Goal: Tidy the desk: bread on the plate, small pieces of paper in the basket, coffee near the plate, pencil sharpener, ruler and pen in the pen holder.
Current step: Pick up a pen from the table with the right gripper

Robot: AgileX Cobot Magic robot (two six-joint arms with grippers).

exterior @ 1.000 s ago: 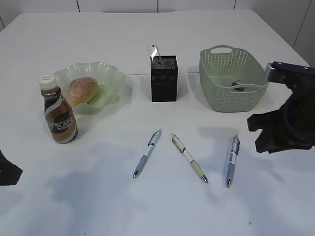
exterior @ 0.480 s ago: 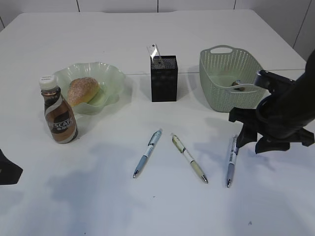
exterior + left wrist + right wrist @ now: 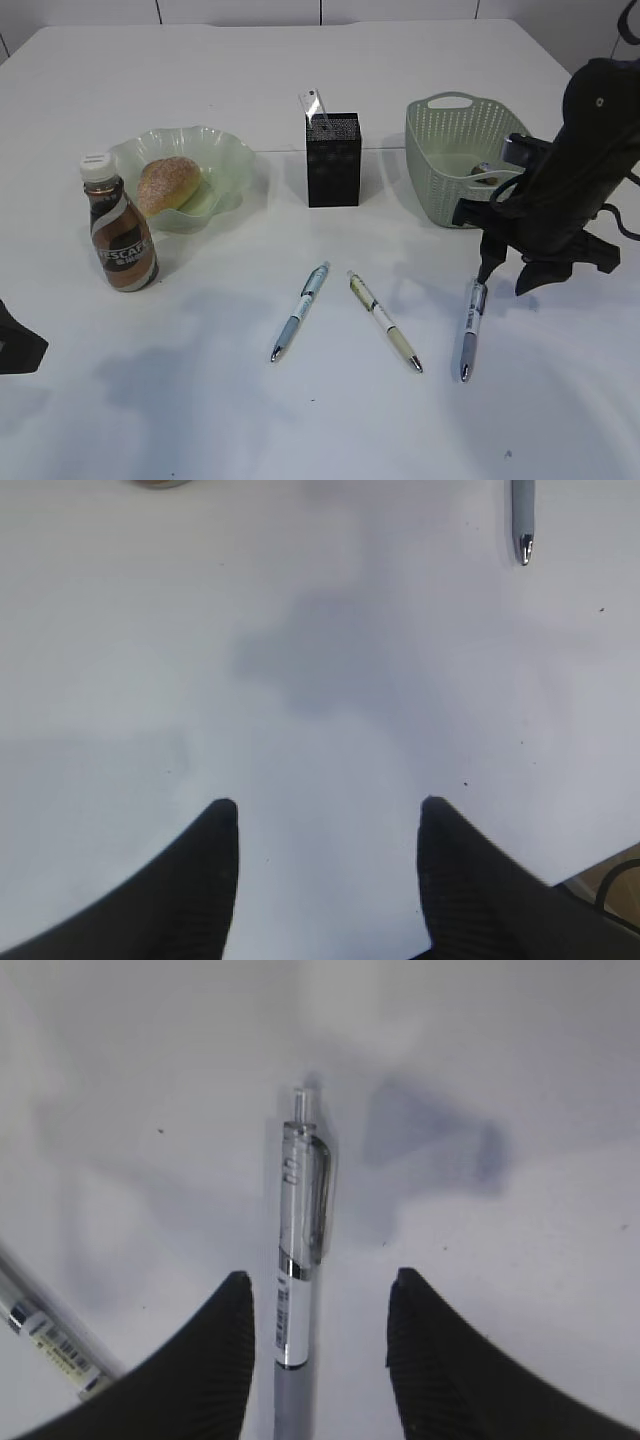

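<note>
Smooth white desk [image 3: 330, 420] under the right gripper [image 3: 318, 1295], spread astride a slim clear-barrelled pen [image 3: 297, 1260].

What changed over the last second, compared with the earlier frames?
The right hand came in from the right edge toward the middle and now hangs open over the top end of the rightmost pen, fingers either side, not gripping it. Nothing was picked up or released. All three pens, the bottle, bread, plate, holder and basket stayed put; the left hand stayed open.
</note>
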